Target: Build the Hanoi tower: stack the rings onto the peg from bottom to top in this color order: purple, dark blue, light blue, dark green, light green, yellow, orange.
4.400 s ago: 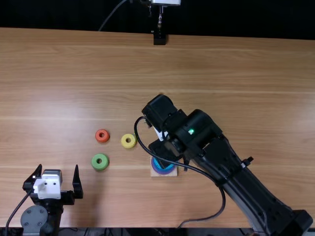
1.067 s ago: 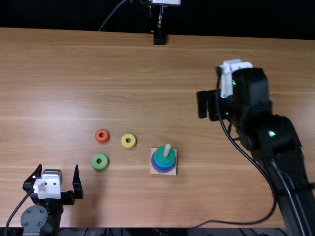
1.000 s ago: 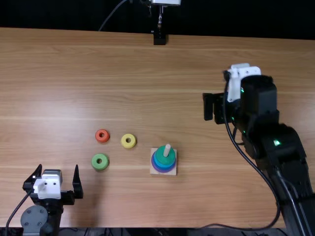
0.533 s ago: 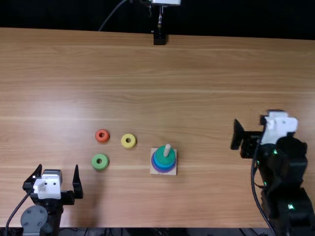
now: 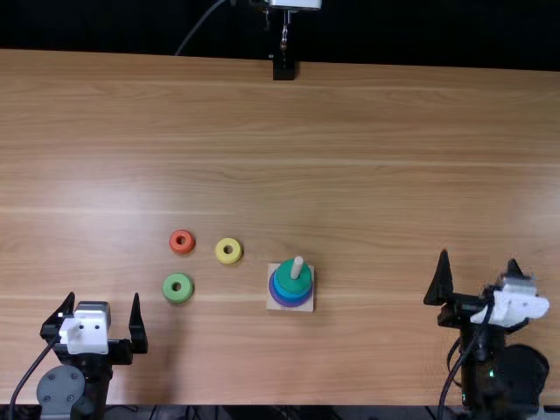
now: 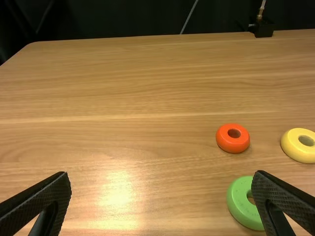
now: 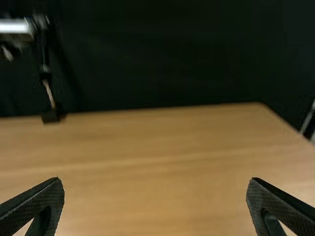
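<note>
My right gripper (image 5: 479, 260) gapes with nothing in its grasp, pointing forward at the table's right; my left gripper (image 5: 103, 299) spreads likewise at the near left. Beyond the left lie the light green ring (image 5: 168, 289), orange ring (image 5: 176, 248) and yellow ring (image 5: 220, 253), the yellow between orange and peg (image 5: 297, 266). The dark green ring (image 5: 290, 283) tops the stack. I've drawn my right arm back rightward from over the peg.

Light brown counter (image 5: 350, 114); below centre of frame, square base (image 5: 272, 306) with upright peg (image 5: 297, 266), dark green ring (image 5: 289, 282) topmost on it, blue beneath, purple lowest; left of base, orange ring (image 5: 188, 248), yellow ring (image 5: 228, 259), light green ring (image 5: 178, 298), all apart; left tool (image 5: 101, 302) lower left, right tool (image 5: 479, 261) lower right, both spread wide
</note>
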Tool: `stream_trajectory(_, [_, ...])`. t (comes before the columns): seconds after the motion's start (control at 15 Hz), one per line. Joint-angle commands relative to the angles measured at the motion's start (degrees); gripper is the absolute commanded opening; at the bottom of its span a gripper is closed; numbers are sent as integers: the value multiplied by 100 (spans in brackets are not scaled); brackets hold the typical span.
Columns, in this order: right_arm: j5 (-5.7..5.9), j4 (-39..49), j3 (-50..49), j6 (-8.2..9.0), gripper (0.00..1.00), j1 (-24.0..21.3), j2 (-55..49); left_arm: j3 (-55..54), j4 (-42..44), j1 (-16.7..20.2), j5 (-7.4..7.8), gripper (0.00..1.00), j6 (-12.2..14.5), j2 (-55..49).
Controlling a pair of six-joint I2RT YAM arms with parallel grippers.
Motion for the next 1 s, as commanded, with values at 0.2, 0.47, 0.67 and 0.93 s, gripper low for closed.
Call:
stream_trajectory(0.2, [20, 59, -1213, -52, 100, -39, -1238, -611, -376, 48, -19, 100, 15, -62])
stream_trajectory(0.47, [-2, -57, -1740, -63, 100, -12, -2196, -611, -376, 48, -19, 100, 15, -62])
stream_trajectory(0.67, [-2, -1164, -1749, -31, 100, -47, -2196, -611, -376, 48, -19, 100, 15, -62])
stream_trajectory(0.93, [9, -1523, -1749, -73, 100, -47, -2196, -611, -376, 48, -19, 100, 15, -62])
